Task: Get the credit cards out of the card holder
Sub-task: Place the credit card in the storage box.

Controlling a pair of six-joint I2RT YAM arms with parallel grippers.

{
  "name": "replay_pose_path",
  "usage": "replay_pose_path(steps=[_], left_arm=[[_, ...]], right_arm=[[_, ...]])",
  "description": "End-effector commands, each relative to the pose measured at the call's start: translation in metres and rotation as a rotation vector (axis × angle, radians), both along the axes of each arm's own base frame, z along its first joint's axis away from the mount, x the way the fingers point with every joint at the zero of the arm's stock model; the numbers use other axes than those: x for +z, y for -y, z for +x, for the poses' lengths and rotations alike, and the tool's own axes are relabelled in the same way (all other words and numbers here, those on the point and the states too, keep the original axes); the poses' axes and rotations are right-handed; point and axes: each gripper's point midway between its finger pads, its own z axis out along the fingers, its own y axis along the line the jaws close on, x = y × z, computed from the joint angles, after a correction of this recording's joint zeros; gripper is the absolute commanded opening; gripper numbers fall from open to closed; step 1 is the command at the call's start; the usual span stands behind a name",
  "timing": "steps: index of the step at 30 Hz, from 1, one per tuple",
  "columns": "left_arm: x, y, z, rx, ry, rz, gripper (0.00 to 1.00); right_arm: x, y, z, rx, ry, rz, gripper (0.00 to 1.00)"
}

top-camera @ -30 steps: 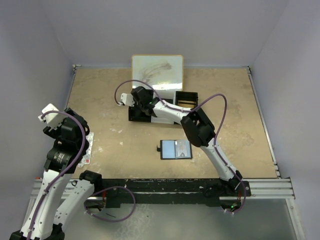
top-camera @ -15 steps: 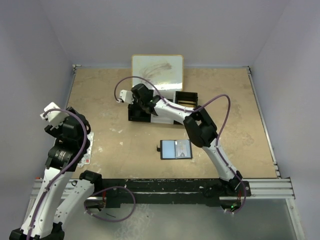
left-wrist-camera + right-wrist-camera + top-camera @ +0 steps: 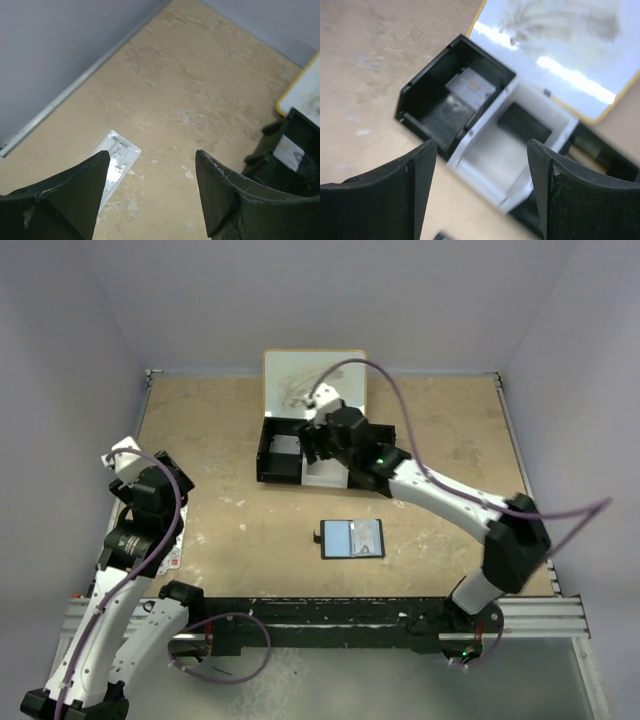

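Overhead, right pincer [image 3: 315, 443] hovers (jaws apart) above tray [image 3: 262, 455].

tabletop [image 3: 470, 440]: mottled tan, pale scuffs | card holder [image 3: 352, 538]: black outside, shiny grey-blue inside | tray [image 3: 278, 477]: black left compartment, white middle one | card [image 3: 470, 86] in the black compartment: grey | board [image 3: 300, 375]: white, grey smears, yellow edge | cable [image 3: 352, 362]: purple | right arm [image 3: 445, 492]: white links, black joints
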Motion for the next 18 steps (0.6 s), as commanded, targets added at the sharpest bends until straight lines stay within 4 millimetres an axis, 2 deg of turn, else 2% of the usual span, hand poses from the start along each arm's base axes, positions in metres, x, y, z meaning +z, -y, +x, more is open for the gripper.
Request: replay_pose_path(steps=[1, 3, 4, 6, 8, 12, 15, 18], left_arm=[[-0.009, 0.057, 0.032, -0.33, -0.025, -0.067, 0.67], [-0.018, 0.094, 0.038, -0.509, -0.033, -0.152, 0.67], [-0.021, 0.106, 0.04, -0.557, -0.026, -0.191, 0.67], [-0.03, 0.142, 0.039, -0.705, -0.02, -0.322, 0.67], [-0.039, 0.163, 0.037, -0.767, -0.003, -0.432, 0.67], [-0.066, 0.199, 0.032, -0.84, -0.014, -0.539, 0.67], [-0.095, 0.233, 0.022, -0.888, -0.109, -0.505, 0.67], [-0.113, 0.252, 0.02, -0.883, -0.157, -0.455, 0.67]], right_arm=[[-0.028, 0.045, -0.058, -0.272, -0.302, 0.363, 0.76], [-0.064, 0.066, -0.093, -0.326, -0.434, 0.384, 0.76], [-0.082, 0.077, -0.109, -0.363, -0.489, 0.387, 0.77], [-0.107, 0.098, -0.133, -0.432, -0.562, 0.409, 0.78], [-0.119, 0.118, -0.149, -0.487, -0.577, 0.43, 0.78], [-0.128, 0.141, -0.162, -0.523, -0.586, 0.452, 0.82], [-0.137, 0.156, -0.159, -0.558, -0.616, 0.438, 0.82], [-0.143, 0.162, -0.151, -0.53, -0.647, 0.447, 0.82]])
